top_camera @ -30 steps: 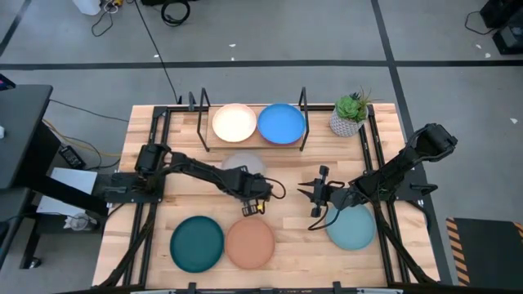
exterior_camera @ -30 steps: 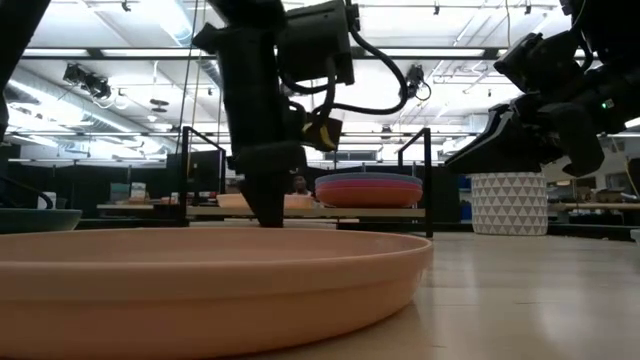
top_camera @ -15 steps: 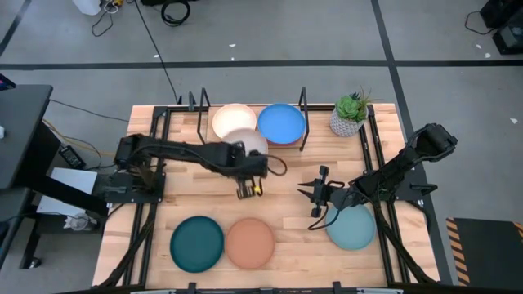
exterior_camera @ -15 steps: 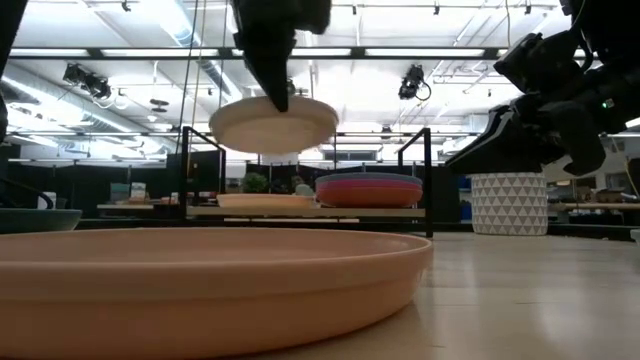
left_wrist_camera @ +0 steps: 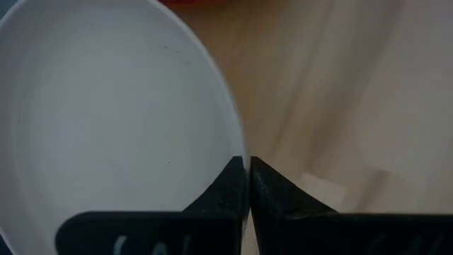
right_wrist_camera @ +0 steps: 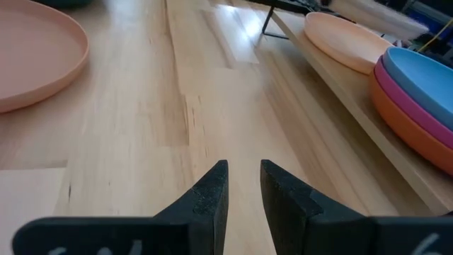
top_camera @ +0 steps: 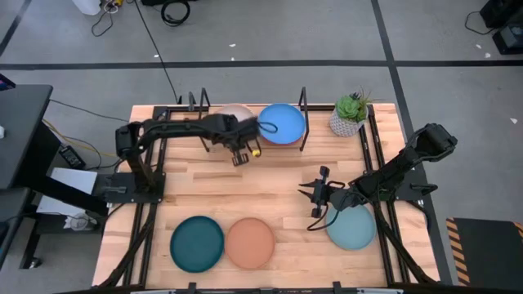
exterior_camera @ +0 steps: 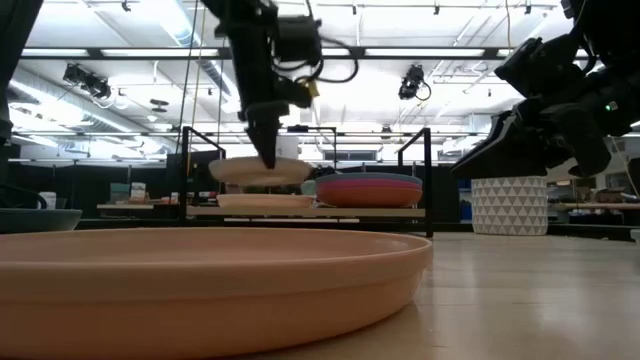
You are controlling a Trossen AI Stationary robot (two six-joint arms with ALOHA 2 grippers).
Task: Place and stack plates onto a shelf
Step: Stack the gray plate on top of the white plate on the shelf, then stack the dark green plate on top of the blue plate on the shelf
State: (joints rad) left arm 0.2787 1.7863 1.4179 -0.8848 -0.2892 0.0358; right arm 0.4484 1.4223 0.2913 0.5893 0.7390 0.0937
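My left gripper (top_camera: 239, 143) is shut on the grey plate (top_camera: 234, 116) and holds it over the left half of the shelf (exterior_camera: 330, 211). In the low view the grey plate (exterior_camera: 258, 170) hangs just above the cream plate (exterior_camera: 262, 202), which lies flat on the shelf board. Beside it on the shelf stands a stack (exterior_camera: 368, 188) of blue, pink and orange plates, with the blue plate (top_camera: 282, 122) on top. My right gripper (top_camera: 315, 198) is open and hovers near the table's middle, beside the light blue plate (top_camera: 351, 227). The dark teal plate (top_camera: 197, 243) and the tan plate (top_camera: 250, 242) lie near the table's near edge. My left gripper pinches the grey plate's rim (left_wrist_camera: 239, 142) on its near side, one finger inside the plate and one outside its wall. The fingers (exterior_camera: 266, 150) come from above, pointing down. The plate is lifted clear and about level, close over the cream plate.
A potted plant (top_camera: 350, 114) in a white pot stands at the table's far right, beside the shelf's right black frame (top_camera: 303, 106). Bare tabletop (top_camera: 270, 180) lies between the shelf and the near row of plates.
My left gripper has lifted the grey plate off the table's middle, carried it up and toward the far edge, then lowered it over the shelf's left half. The plate now hangs just above the cream plate.
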